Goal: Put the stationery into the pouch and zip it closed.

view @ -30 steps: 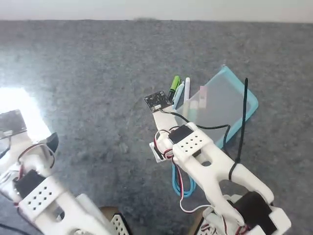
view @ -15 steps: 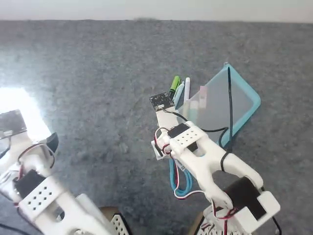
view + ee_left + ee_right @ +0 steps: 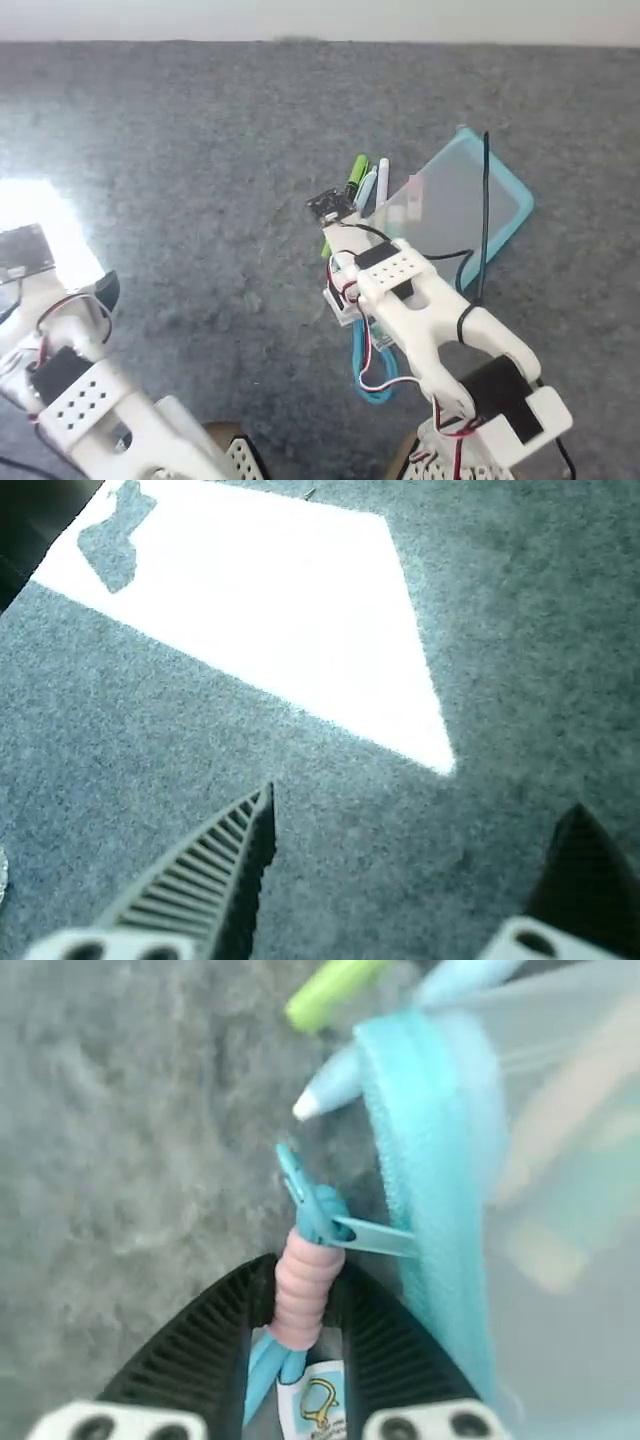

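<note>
The translucent pouch (image 3: 455,205) with blue trim lies on the grey carpet at the right. A green pen (image 3: 356,170), a light-blue pen (image 3: 367,187) and a white pen (image 3: 382,175) lie at its far-left edge. My right gripper (image 3: 300,1282) is shut on the pink bead (image 3: 300,1295) of the zipper cord, just before the blue zipper tab (image 3: 365,1238) and the zipper band (image 3: 425,1160). The green pen (image 3: 330,988) and the light-blue pen tip (image 3: 325,1090) lie beyond it. My left gripper (image 3: 415,820) stands open over bare carpet at the near left.
A bright patch of light (image 3: 35,225) falls on the carpet at the left. A loop of blue cord (image 3: 372,378) lies under the right arm (image 3: 420,310). A black cable (image 3: 484,220) arches over the pouch. Open carpet spreads across the middle and far side.
The right arm has swung slightly right and nearer, holding the zipper cord; the pouch and the black cable shifted a little with it. The left arm has not moved.
</note>
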`<state>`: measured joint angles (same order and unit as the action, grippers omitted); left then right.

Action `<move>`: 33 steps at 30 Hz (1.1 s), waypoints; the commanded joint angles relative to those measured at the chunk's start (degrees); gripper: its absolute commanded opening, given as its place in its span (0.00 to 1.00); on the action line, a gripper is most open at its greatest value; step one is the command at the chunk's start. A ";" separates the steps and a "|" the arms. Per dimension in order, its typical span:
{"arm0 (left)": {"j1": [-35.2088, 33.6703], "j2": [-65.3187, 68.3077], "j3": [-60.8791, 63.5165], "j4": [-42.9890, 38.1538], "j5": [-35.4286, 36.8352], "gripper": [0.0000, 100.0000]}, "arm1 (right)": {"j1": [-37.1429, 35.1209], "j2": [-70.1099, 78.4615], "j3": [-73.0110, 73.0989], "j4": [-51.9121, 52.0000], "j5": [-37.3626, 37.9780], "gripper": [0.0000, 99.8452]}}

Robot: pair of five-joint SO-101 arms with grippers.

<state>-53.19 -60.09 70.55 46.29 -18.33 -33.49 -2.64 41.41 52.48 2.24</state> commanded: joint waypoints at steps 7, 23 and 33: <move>0.53 -0.26 -0.92 1.67 -3.25 0.40 | 4.88 -21.67 -14.42 22.73 12.13 0.01; 38.51 -0.26 -27.56 31.47 3.78 0.41 | 5.41 -45.85 -26.02 43.03 16.18 0.01; 61.71 -0.35 -44.53 36.31 10.46 0.44 | 5.41 -46.20 -25.93 43.56 16.00 0.01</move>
<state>3.25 -60.18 30.90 82.59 -10.42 -28.31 -46.95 18.46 95.21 19.47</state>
